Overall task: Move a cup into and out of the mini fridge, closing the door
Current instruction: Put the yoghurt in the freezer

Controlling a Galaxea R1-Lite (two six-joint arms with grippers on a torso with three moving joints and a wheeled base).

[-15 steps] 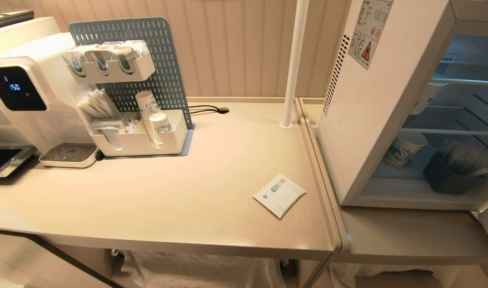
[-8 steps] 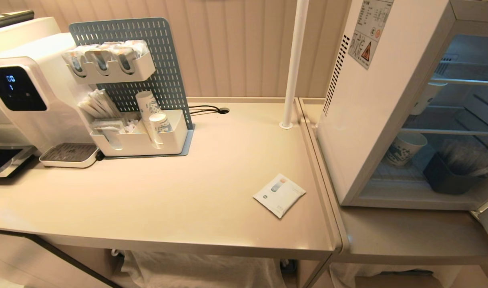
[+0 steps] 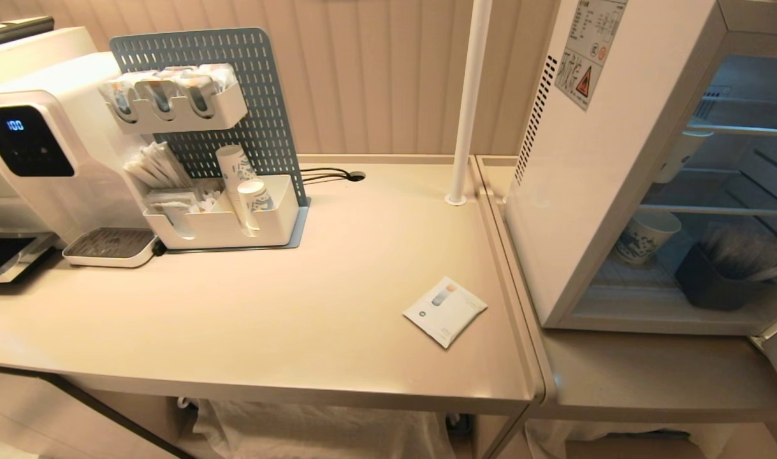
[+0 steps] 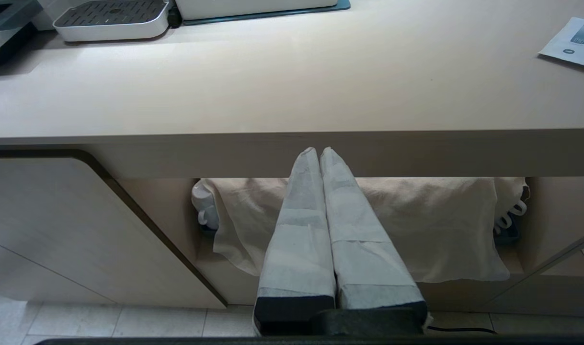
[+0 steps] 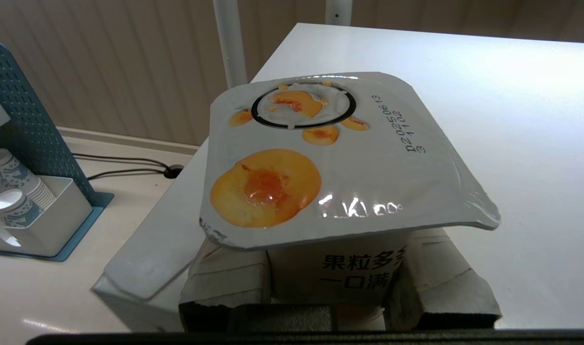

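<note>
Yogurt cup (image 5: 320, 191), white with an orange fruit picture on its flat foil lid, stands upright on the white top of the mini fridge (image 5: 464, 120), near a front corner of that top as the right wrist view shows it. The right hand (image 5: 337, 282) brackets the cup's body just under the wider rim, one padded finger (image 5: 229, 275) on each side and both against the wall, so it appears to be pinching the cup, though how firm the grip is I cannot tell. The cup's long axis runs vertical, across the line of the fingers, and it sits directly ahead of this hand; the right arm is plainly the nearer one. In the head view the fridge (image 3: 592, 166) stands at the right end of the worktop (image 3: 299, 306) with its inside open to view, wire shelves showing, and a blue-printed paper cup (image 3: 643, 237) on the lower shelf. The left hand (image 4: 319, 153) hangs below the worktop edge, fingers pressed together, holding nothing. Judging from this, the next move is lifting the cup clear and bringing it down and round to the opening.
</note>
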